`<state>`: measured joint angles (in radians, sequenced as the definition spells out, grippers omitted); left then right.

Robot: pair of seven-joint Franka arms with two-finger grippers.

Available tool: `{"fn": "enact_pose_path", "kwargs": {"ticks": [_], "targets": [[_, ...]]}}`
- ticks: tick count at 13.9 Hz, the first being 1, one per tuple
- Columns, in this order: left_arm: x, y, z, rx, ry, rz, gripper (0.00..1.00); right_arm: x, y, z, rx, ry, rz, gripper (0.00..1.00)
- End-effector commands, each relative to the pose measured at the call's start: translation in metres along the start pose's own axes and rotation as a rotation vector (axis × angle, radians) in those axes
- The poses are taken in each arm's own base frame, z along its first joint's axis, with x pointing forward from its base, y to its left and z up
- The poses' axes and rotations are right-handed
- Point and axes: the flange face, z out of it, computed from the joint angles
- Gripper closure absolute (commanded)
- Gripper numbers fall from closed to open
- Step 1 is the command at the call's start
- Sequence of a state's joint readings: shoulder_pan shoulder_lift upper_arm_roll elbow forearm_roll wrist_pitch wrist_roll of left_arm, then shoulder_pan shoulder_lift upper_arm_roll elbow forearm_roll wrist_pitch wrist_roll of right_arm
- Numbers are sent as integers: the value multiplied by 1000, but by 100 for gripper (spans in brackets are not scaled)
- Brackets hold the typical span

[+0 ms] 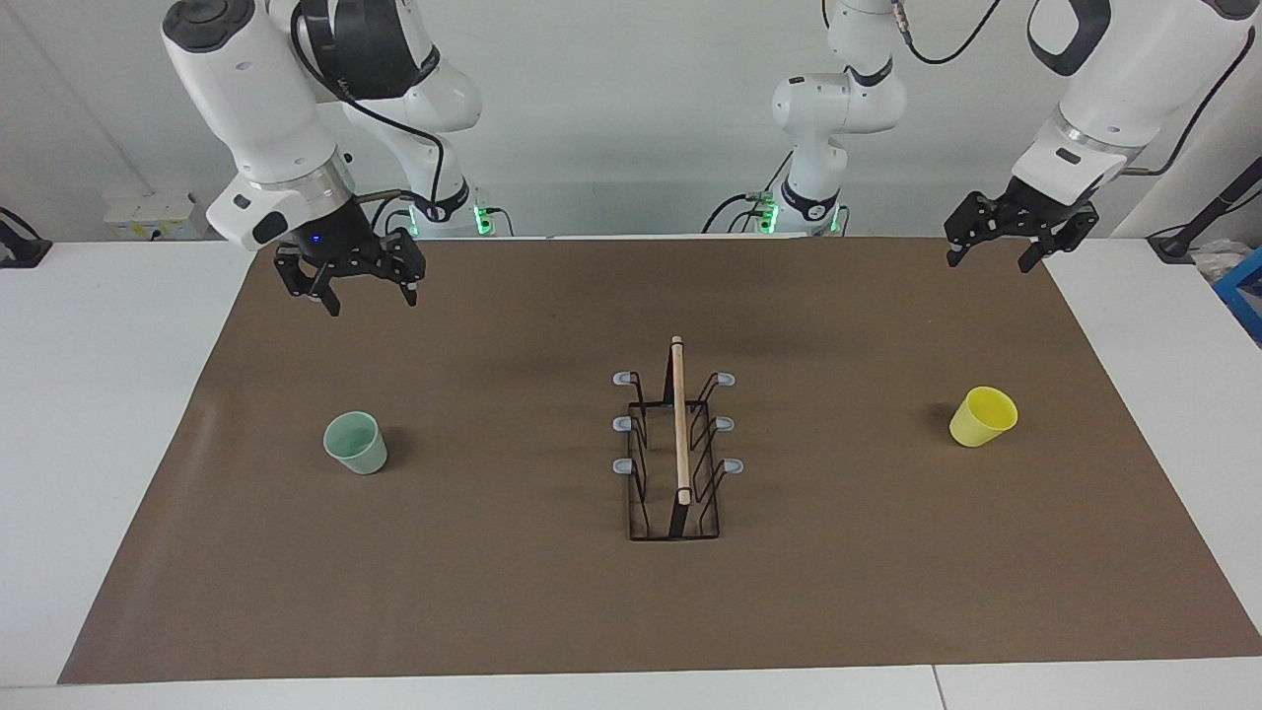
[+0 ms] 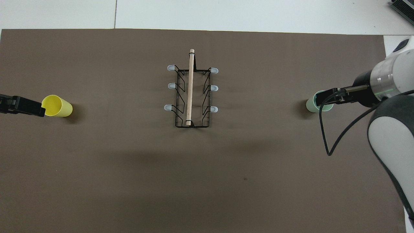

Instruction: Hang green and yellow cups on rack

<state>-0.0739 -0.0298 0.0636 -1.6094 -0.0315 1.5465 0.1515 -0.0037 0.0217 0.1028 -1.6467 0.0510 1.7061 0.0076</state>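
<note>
Facing view: black wire rack (image 1: 674, 463) stands mid-mat on the brown mat (image 1: 493, 592), wooden bar running toward and away from the robots, six grey-tipped pegs bare. Green cup (image 1: 356, 443) upright on the mat toward the right arm's end, mouth up. Yellow cup (image 1: 982, 416) toward the left arm's end, also upright, mouth up. Right gripper (image 1: 367, 293) raised over the mat toward its own end, fingers spread wide, nothing between them. Left gripper (image 1: 994, 250) raised over the mat toward its own end, likewise wide and empty. Both well apart from the cups. Overhead view: rack (image 2: 191, 94) central, pegs in two rows of three. Yellow cup (image 2: 58, 106) standing with its mouth up; a dark part of the left gripper (image 2: 22, 105) overlaps its rim. Green cup (image 2: 315, 105) partly covered by the right arm.
</note>
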Motion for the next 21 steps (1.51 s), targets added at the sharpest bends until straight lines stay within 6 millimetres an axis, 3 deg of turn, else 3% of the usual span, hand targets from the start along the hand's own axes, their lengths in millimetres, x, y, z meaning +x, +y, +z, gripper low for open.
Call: {"fn": "enact_pose_path", "kwargs": {"ticks": [1, 6, 12, 15, 18, 21], "targets": [[-8, 0, -3, 16, 14, -13, 0, 0, 1, -3, -15, -10, 11, 0], [-10, -2, -1, 27, 3, -27, 0, 3, 6, 1, -14, -11, 13, 0], [-7, -7, 3, 23, 10, -263, 0, 9, 8, 5, -59, 32, -4, 0], [-3, -7, 7, 14, 39, -407, 0, 17, 2, 19, -75, 75, -22, 0], [3, -12, 20, -7, 8, -443, 0, 28, 6, 53, -153, 43, -72, 0], [17, -32, 42, -94, -42, -652, 0, 40, 6, 99, -290, -57, -328, 0]]}}
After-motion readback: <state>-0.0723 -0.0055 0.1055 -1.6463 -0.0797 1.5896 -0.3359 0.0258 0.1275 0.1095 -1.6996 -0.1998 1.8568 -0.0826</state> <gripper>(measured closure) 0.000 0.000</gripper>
